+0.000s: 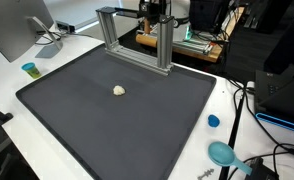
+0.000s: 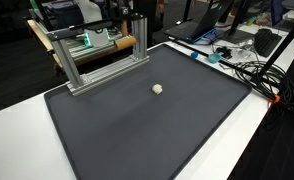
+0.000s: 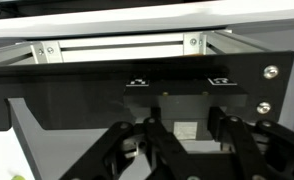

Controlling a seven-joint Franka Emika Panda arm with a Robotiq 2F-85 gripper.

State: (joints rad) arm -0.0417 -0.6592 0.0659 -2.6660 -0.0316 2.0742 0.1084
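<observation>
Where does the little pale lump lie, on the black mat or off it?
On it: in both exterior views the lump rests on the mat, well inside its edges.

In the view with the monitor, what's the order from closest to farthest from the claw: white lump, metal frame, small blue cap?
From the claw, at the back:
1. Metal frame, right beside it.
2. White lump, middle of the dark mat.
3. Blue cap, just off the mat's right edge.
</observation>
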